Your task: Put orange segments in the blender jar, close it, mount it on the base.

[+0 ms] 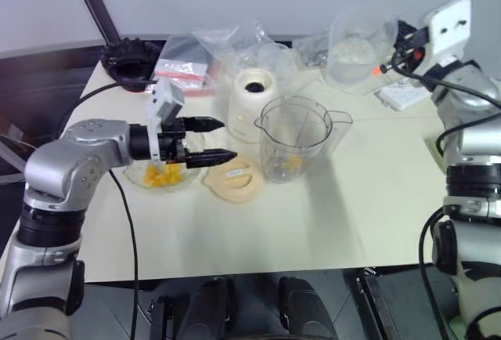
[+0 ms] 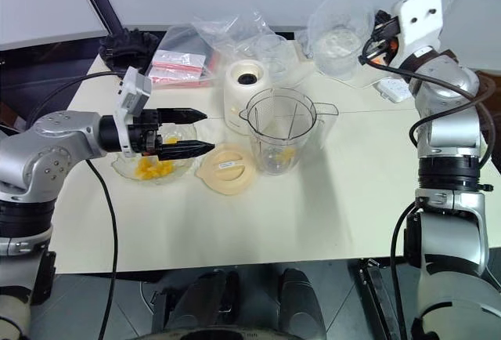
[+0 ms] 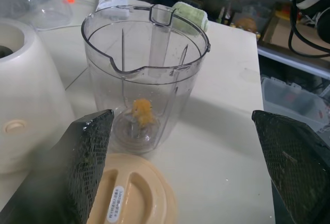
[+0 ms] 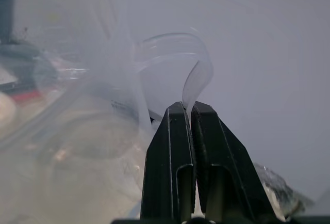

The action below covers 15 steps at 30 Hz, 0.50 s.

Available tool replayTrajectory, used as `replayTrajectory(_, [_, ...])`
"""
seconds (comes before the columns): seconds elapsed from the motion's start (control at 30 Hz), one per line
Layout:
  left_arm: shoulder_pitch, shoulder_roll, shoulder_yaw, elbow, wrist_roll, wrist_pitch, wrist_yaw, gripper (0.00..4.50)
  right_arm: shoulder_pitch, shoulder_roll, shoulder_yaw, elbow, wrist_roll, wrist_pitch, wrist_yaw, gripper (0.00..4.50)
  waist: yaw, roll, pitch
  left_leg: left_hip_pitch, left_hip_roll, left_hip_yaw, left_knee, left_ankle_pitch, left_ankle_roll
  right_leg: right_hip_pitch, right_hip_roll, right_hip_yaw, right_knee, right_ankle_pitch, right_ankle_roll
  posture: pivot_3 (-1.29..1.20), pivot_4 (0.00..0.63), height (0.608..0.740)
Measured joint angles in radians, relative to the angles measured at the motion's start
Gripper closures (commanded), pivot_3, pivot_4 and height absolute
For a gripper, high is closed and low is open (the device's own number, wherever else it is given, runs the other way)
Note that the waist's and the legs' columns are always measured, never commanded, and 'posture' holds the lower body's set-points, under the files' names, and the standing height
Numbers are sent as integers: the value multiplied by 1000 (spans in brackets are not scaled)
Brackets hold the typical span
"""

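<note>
The blender jar (image 1: 293, 136) stands upright mid-table, and a few orange segments (image 3: 142, 111) lie on its bottom. More orange segments (image 1: 164, 174) fill a scalloped glass bowl (image 1: 137, 175) to its left. My left gripper (image 1: 228, 139) hovers over that bowl, open and empty, pointing toward the jar. The cream base (image 1: 254, 101) stands just behind the jar. A peach-cream lid (image 1: 233, 179) lies flat in front of the base. Raised at the back right, my right gripper (image 4: 190, 108) is shut on the thin handle of a clear plastic jug (image 1: 356, 42).
Crumpled clear bags (image 1: 235, 42) and a red-striped packet (image 1: 184, 70) lie at the back. A black ridged object (image 1: 129, 58) sits at the back left corner. A white item (image 1: 403, 97) lies under the raised jug. Open tabletop (image 1: 352, 215) stretches toward the front edge.
</note>
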Motion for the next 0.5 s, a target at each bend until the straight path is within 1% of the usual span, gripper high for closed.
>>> replayTrajectory(0.27, [0, 0, 1, 0, 0, 0, 11, 0, 21, 0, 37, -64, -25, -10, 38, 4479, 1, 0, 0, 0, 0, 1, -1, 0, 0, -1, 0, 0, 0, 0, 0, 0, 150, 740])
replayTrajectory(0.5, [0, -5, 0, 0, 0, -1, 15, 0, 39, -13, 85, -64, -119, -121, 46, 4479, 0, 0, 0, 0, 0, 2, -2, 0, 0, -2, 0, 1, 0, 0, 0, 0, 150, 740])
